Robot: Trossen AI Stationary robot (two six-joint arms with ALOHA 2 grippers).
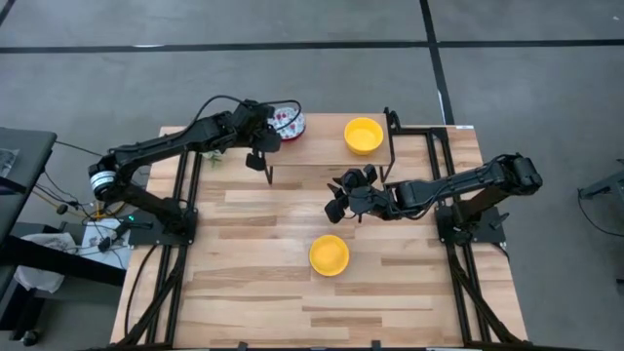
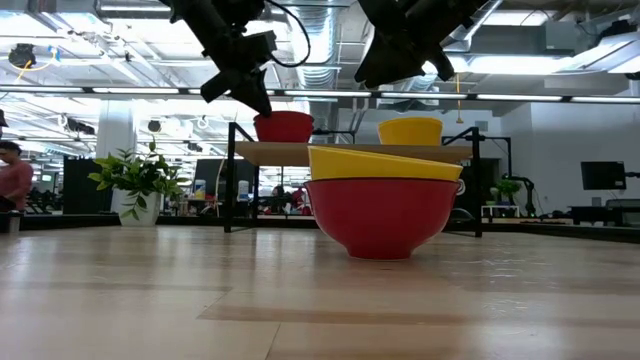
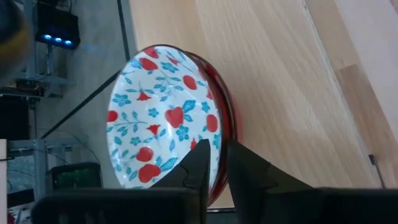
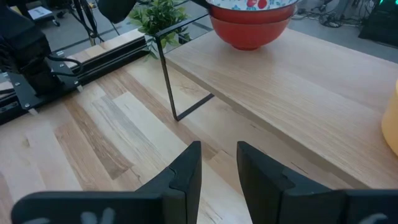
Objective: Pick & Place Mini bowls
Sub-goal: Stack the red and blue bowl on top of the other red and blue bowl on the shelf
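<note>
A floral mini bowl, white inside with red-and-blue flowers and red outside, stands at the left end of a raised wooden shelf. My left gripper is at the bowl's rim, closed down to a narrow gap. A yellow mini bowl stands farther right on the shelf. Another yellow bowl sits on the table; the low view shows it nested in a red bowl. My right gripper hangs open above the table's middle, in front of the shelf, holding nothing. My left gripper has the floral bowl's rim between its two fingers, one finger inside the bowl and the other outside against the red wall. The fingers slant down onto it from the table's left. The bowl sits nested in another red bowl, which stands on the shelf.
The shelf stands on thin black metal legs, with open room beneath it. A small green potted plant stands at the far left, beside the shelf. Bare wooden table lies along the near edge and both sides of the stacked bowls.
</note>
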